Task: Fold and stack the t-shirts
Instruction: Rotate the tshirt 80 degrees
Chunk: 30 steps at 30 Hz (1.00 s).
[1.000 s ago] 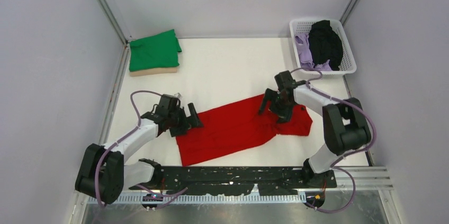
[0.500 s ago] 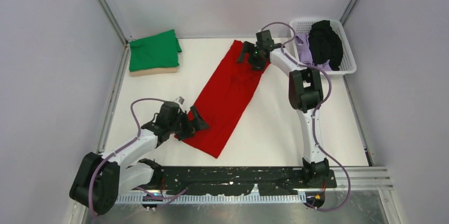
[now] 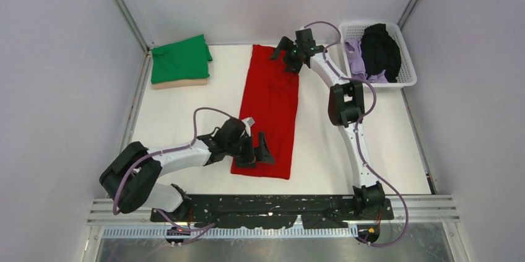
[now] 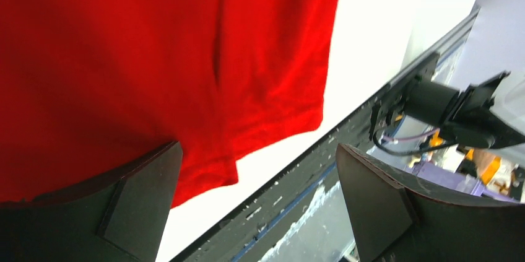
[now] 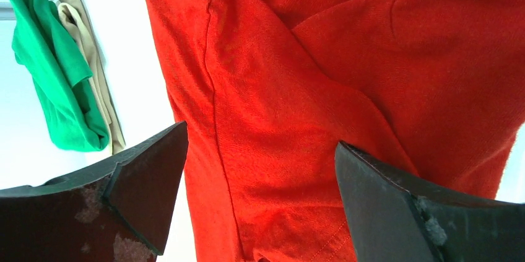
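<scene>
Two risks, I judge: pinching only the top layer of the red shirt (image 3: pixel 269 104) would drag its fold open, and lifting unevenly would skew it. It lies in a long strip on the bench (image 3: pixel 186 119). Both hands hang released, spread wide: my right hand (image 3: pixel 286 55), arm stretched long, over the end nearest the basket (image 3: pixel 402 82); my left hand (image 3: pixel 257 152), arm bent low, over the end farthest from it.

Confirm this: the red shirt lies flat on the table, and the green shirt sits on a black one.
Wrong in one point: the green shirt sits on a tan shirt, not black; the top view shows it. The red shirt does lie flat on the table.
</scene>
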Tool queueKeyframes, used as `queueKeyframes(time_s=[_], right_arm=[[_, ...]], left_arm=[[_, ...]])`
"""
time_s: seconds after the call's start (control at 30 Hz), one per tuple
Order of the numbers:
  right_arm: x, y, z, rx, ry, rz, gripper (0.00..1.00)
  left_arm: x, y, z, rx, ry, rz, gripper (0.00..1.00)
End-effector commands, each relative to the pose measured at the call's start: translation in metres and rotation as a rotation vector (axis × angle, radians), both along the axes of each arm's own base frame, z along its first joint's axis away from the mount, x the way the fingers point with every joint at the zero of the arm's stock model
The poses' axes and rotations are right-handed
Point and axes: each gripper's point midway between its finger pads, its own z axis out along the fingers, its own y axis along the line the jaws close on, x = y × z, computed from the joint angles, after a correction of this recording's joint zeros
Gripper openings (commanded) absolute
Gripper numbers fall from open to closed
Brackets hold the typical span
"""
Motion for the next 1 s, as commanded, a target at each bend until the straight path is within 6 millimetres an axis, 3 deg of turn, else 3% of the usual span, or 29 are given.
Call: queueKeyframes(time_s=[0.0, 0.1, 0.13, 0.17, 0.2, 0.23, 0.27, 0.3, 0.33, 0.37, 0.43, 0.5, 0.53, 0.57, 0.6, 0.63, 0.67, 0.7, 0.73, 0.77, 0.8, 0.83, 0.87, 0.9, 0.93, 0.97], right_arm=[[-0.003, 0.006, 0.022, 0.004, -0.029, 0.016, 0.95], [-0.013, -0.003, 0.036, -0.067, -0.061, 0.067, 0.95], [-0.015, -0.006, 0.054, -0.093, -0.103, 0.089, 0.96], [-0.019, -0.012, 0.054, -0.126, -0.101, 0.091, 0.95], [-0.021, -0.017, 0.075, -0.154, -0.149, 0.105, 0.95], [-0.025, -0.023, 0.073, -0.189, -0.143, 0.1, 0.95], [-0.028, -0.027, 0.098, -0.207, -0.195, 0.107, 0.95], [-0.035, -0.032, 0.095, -0.232, -0.185, 0.107, 0.96], [-0.041, -0.036, 0.117, -0.244, -0.227, 0.113, 0.95], [-0.05, -0.04, 0.112, -0.268, -0.211, 0.115, 0.95], [-0.069, -0.051, 0.121, -0.317, -0.223, 0.114, 0.96], [-0.092, -0.06, 0.124, -0.358, -0.225, 0.11, 0.95], [-0.113, -0.068, 0.12, -0.376, -0.206, 0.106, 0.95], [-0.126, -0.067, 0.14, -0.363, -0.251, 0.102, 0.95], [-0.149, -0.071, 0.111, -0.381, -0.181, 0.118, 0.95], [-0.166, -0.066, 0.125, -0.367, -0.218, 0.128, 0.95], [-0.192, -0.069, 0.093, -0.384, -0.143, 0.151, 0.95], [-0.212, -0.061, 0.103, -0.372, -0.168, 0.177, 0.96], [-0.243, -0.056, 0.074, -0.383, -0.1, 0.223, 0.95], [-0.26, -0.053, 0.079, -0.363, -0.103, 0.227, 0.95], [-0.29, -0.049, 0.056, -0.368, -0.05, 0.274, 0.96], [-0.305, -0.046, 0.06, -0.338, -0.048, 0.276, 0.96], [-0.332, -0.043, 0.04, -0.342, -0.005, 0.311, 0.96], [-0.344, -0.039, 0.047, -0.303, -0.014, 0.297, 0.96], [-0.367, -0.034, 0.032, -0.291, 0.008, 0.335, 0.96], [-0.378, -0.028, 0.039, -0.237, 0.0, 0.333, 0.96]], left_arm=[[-0.016, -0.025, 0.016, -0.024, -0.02, -0.113, 1.0], [-0.02, -0.035, 0.029, -0.031, -0.071, -0.163, 1.0], [-0.02, -0.034, 0.032, -0.023, -0.084, -0.166, 1.0], [-0.019, -0.031, 0.034, -0.01, -0.096, -0.158, 1.0], [-0.017, -0.027, 0.037, 0.0, -0.12, -0.145, 0.99], [-0.016, -0.022, 0.041, 0.011, -0.144, -0.136, 0.99], [-0.015, -0.016, 0.046, 0.027, -0.172, -0.125, 1.0], [-0.013, -0.008, 0.049, 0.052, -0.196, -0.112, 1.0], [-0.012, 0.002, 0.052, 0.085, -0.219, -0.097, 1.0], [-0.01, 0.013, 0.053, 0.125, -0.243, -0.078, 1.0], [-0.006, 0.039, 0.057, 0.192, -0.29, -0.024, 1.0], [-0.001, 0.07, 0.052, 0.273, -0.308, 0.056, 1.0], [0.002, 0.089, 0.044, 0.308, -0.301, 0.105, 1.0], [0.003, 0.101, 0.038, 0.321, -0.29, 0.135, 1.0], [0.003, 0.111, 0.034, 0.32, -0.275, 0.161, 1.0], [0.002, 0.117, 0.03, 0.302, -0.254, 0.17, 1.0], [0.0, 0.12, 0.027, 0.278, -0.241, 0.173, 1.0], [-0.001, 0.121, 0.025, 0.255, -0.229, 0.175, 1.0], [-0.002, 0.12, 0.023, 0.234, -0.229, 0.172, 0.99], [-0.003, 0.118, 0.022, 0.215, -0.226, 0.165, 1.0], [-0.005, 0.115, 0.02, 0.202, -0.217, 0.153, 0.99], [-0.006, 0.112, 0.019, 0.19, -0.214, 0.135, 0.99], [-0.006, 0.113, 0.015, 0.2, -0.207, 0.128, 0.98], [-0.006, 0.114, 0.011, 0.212, -0.203, 0.129, 0.94], [-0.004, 0.115, 0.006, 0.224, -0.201, 0.132, 0.88], [-0.003, 0.116, 0.0, 0.238, -0.192, 0.14, 0.84]])
